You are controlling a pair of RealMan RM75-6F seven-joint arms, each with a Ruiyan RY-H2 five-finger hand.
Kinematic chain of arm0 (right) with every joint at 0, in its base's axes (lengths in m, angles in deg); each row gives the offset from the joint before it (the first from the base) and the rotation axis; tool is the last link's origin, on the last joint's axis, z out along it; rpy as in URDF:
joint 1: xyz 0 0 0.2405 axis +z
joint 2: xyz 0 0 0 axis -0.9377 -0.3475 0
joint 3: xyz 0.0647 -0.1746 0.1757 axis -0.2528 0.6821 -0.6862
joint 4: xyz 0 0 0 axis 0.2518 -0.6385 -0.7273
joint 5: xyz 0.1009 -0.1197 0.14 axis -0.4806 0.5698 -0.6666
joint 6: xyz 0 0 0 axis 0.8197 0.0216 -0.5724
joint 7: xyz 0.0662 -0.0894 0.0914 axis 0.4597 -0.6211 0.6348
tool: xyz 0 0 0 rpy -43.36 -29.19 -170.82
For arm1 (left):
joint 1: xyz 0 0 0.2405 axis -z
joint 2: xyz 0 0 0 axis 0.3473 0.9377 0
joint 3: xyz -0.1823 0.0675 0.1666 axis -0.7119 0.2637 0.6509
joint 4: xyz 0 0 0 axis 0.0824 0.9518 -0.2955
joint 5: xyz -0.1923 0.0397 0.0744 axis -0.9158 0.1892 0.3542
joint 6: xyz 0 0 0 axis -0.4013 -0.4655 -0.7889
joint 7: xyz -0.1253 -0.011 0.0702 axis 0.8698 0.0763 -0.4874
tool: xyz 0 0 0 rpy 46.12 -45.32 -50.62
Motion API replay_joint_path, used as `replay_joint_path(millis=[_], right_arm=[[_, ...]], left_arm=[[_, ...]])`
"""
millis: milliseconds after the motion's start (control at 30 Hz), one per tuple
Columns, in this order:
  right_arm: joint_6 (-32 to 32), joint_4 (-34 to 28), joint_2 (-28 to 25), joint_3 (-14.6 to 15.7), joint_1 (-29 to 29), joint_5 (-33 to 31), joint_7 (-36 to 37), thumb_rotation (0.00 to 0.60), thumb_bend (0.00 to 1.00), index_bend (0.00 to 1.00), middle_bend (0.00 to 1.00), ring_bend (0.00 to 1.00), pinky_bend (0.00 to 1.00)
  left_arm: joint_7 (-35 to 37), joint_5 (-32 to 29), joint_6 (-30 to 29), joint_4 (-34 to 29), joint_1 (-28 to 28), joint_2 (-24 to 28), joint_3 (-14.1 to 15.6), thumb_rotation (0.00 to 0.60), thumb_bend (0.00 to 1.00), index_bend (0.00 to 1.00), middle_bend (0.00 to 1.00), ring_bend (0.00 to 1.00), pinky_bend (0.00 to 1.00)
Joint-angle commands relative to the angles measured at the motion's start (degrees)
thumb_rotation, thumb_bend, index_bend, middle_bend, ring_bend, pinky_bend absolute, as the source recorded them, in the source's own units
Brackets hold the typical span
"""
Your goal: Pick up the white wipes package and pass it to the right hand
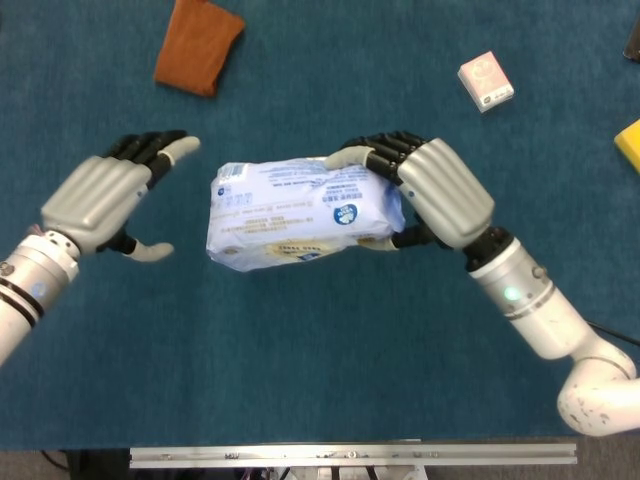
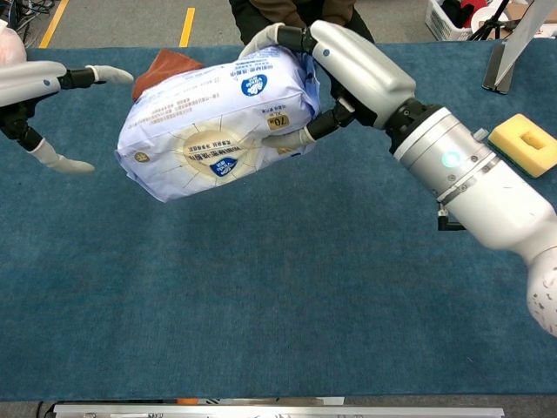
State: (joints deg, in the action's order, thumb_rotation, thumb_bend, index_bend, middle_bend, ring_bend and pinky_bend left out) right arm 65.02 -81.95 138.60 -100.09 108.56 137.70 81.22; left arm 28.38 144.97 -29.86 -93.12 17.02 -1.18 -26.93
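Observation:
The white wipes package, printed with blue text and a blue round logo, hangs above the blue table cloth. My right hand grips its right end, fingers over the top and thumb underneath. My left hand floats to the left of the package with its fingers spread, holding nothing. A clear gap separates it from the package's left end.
An orange-brown cloth lies at the far left of the table. A small white box sits far right, and a yellow sponge rests near the right edge. A person sits behind the table.

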Motion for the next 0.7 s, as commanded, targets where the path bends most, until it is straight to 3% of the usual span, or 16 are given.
replay_joint_path(millis=[33, 700], right_arm=[[0.93, -0.83, -0.79, 0.62, -0.71, 1.02, 0.54, 0.6, 0.6, 0.63, 0.58, 0.66, 0.78], [3.44, -7.38, -7.74, 2.92, -3.95, 4.78, -1.99, 0.6, 0.6, 0.63, 0.58, 0.67, 0.78]], left_arm=[[-3.08, -1.09, -2.17, 0.51, -0.64, 0.82, 0.2, 0.6, 0.17, 0.0, 0.0, 0.0, 0.06], [-2.99, -3.32, -4.66, -0.54, -2.82, 2.68, -0.64, 0.6, 0.17, 0.0, 0.0, 0.0, 0.06]])
